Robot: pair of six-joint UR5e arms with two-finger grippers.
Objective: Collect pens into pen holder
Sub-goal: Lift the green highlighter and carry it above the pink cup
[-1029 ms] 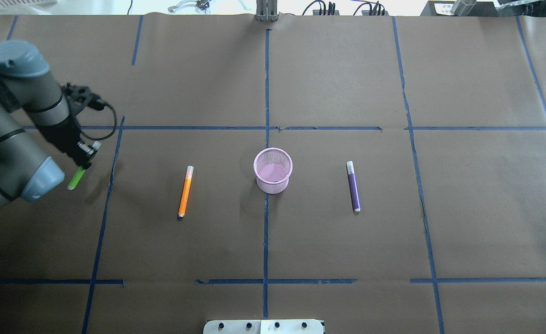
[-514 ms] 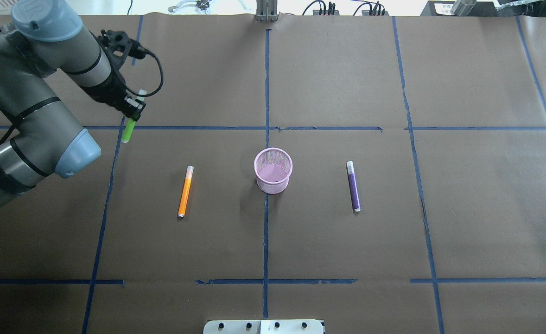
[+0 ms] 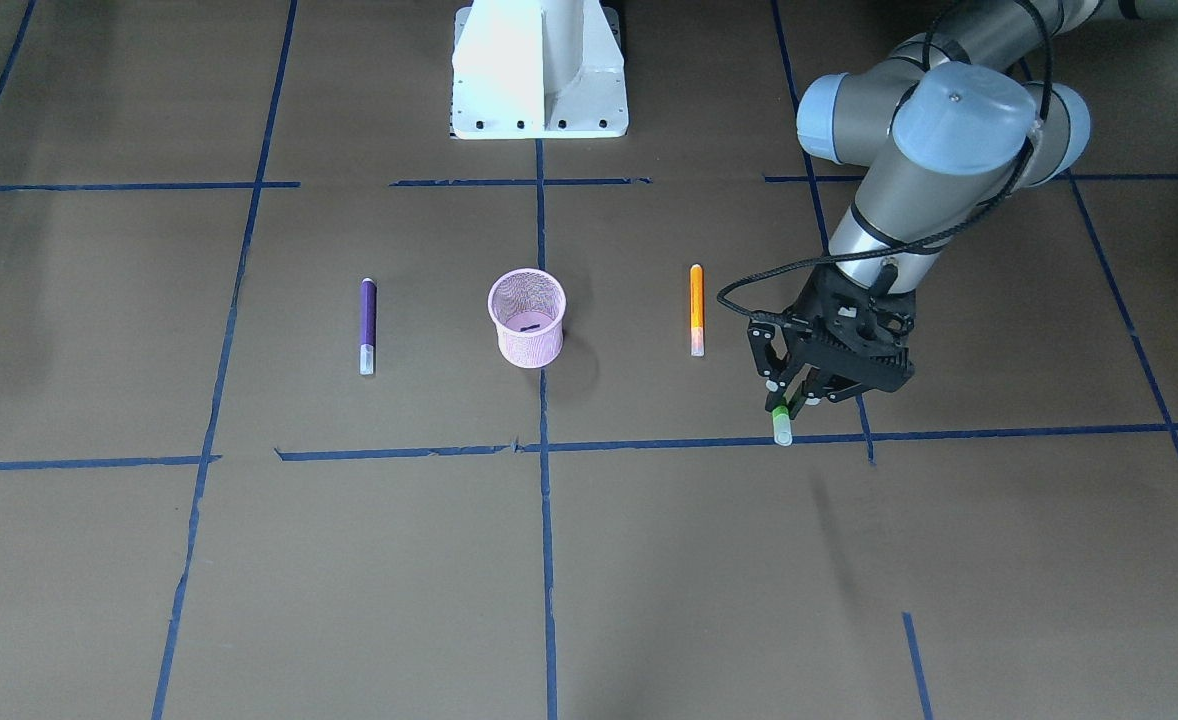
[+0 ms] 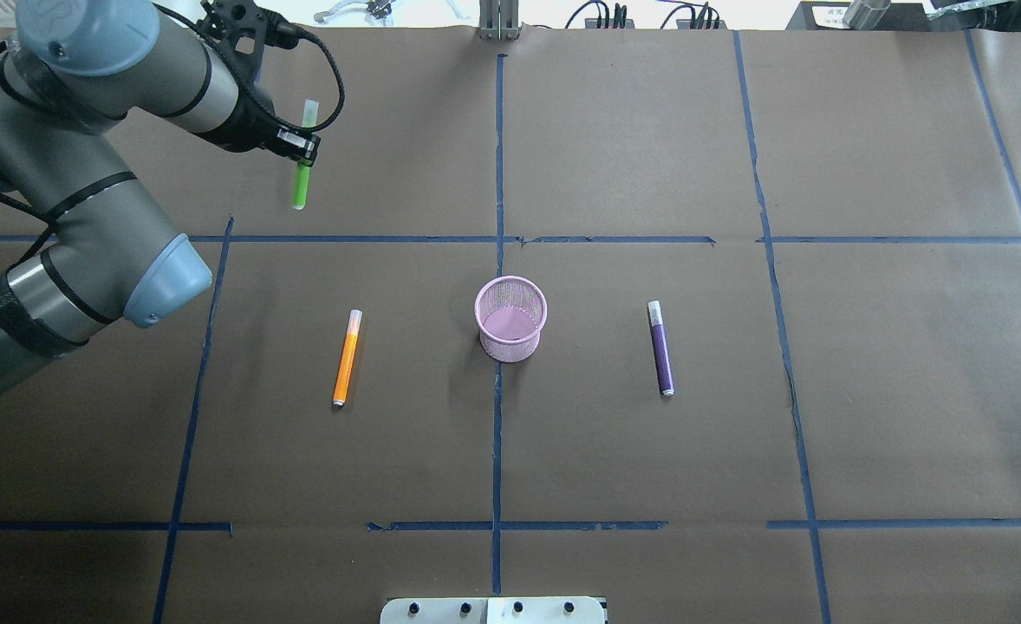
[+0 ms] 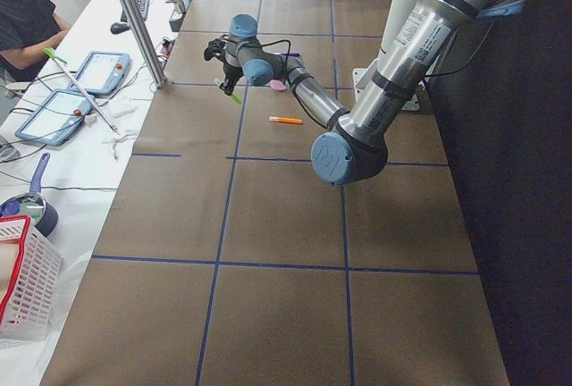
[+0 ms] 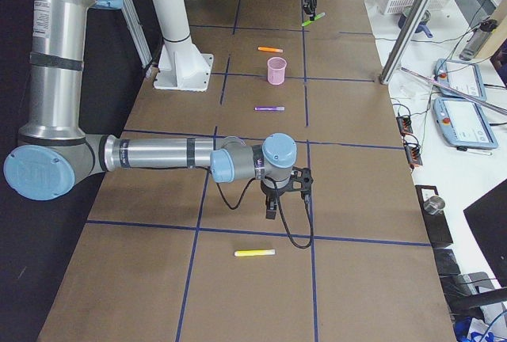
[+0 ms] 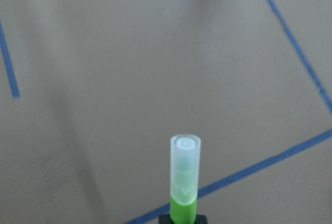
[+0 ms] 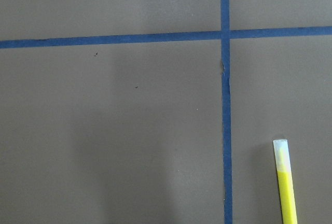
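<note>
At far left of the overhead view, the left gripper (image 4: pixel 302 154) is clamped tight on the green pen (image 4: pixel 301 186). It holds the pen aloft over the brown-paper table (image 4: pixel 649 156), the pale cap poking out past the fingers. To the right, the orange pen (image 4: pixel 347 359) lies flat on the paper. The pink mesh pen holder (image 4: pixel 510 348) stands upright at centre, well apart from the held pen. Right of it lies the purple pen (image 4: pixel 661 350). At the table's right end, the right gripper (image 6: pixel 272 206) hangs low near a yellow pen (image 6: pixel 255 253); it is wide open.
</note>
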